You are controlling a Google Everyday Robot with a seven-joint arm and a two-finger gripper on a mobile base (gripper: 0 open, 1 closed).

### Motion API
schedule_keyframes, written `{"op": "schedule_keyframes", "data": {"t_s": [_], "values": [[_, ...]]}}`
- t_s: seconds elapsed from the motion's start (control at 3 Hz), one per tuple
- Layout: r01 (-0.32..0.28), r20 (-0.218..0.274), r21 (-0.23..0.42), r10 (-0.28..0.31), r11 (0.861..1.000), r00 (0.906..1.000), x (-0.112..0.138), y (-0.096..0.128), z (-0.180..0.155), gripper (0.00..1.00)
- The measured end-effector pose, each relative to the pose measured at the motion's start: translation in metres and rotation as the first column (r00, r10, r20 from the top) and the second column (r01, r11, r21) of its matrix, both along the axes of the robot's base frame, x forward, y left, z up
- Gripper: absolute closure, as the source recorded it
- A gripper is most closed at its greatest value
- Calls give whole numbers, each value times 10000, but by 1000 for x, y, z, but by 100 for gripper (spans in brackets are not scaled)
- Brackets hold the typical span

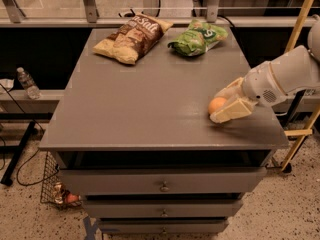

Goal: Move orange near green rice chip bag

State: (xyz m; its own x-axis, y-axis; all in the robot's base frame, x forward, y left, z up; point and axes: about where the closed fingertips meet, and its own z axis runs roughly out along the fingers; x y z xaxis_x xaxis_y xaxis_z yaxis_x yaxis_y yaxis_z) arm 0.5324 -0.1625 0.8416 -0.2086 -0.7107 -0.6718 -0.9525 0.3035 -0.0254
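The orange (216, 104) lies on the grey table top (145, 104) near its right front corner. My gripper (215, 107) reaches in from the right at table height, with its pale fingers (234, 110) on either side of the orange. The jaws stand apart around the fruit, which still rests on the table. The green rice chip bag (198, 36) lies at the back right of the table, well beyond the orange.
A larger brown and pale-yellow chip bag (133, 31) lies at the back, left of the green bag. The table has drawers (162, 186) below. A yellow pole (301, 24) stands to the right. A water bottle (27, 83) sits on a low shelf at left.
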Motion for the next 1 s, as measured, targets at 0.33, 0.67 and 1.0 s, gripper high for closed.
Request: {"op": "schedule_keyframes", "data": {"t_s": [0.33, 0.67, 1.0], "values": [[390, 305, 692, -411, 9968, 9987, 0, -22, 8, 76], [1099, 984, 1460, -1250, 9832, 9873, 6, -62, 34, 98], [1766, 2053, 2108, -2202, 9614, 9536, 22, -109, 81, 100]]}}
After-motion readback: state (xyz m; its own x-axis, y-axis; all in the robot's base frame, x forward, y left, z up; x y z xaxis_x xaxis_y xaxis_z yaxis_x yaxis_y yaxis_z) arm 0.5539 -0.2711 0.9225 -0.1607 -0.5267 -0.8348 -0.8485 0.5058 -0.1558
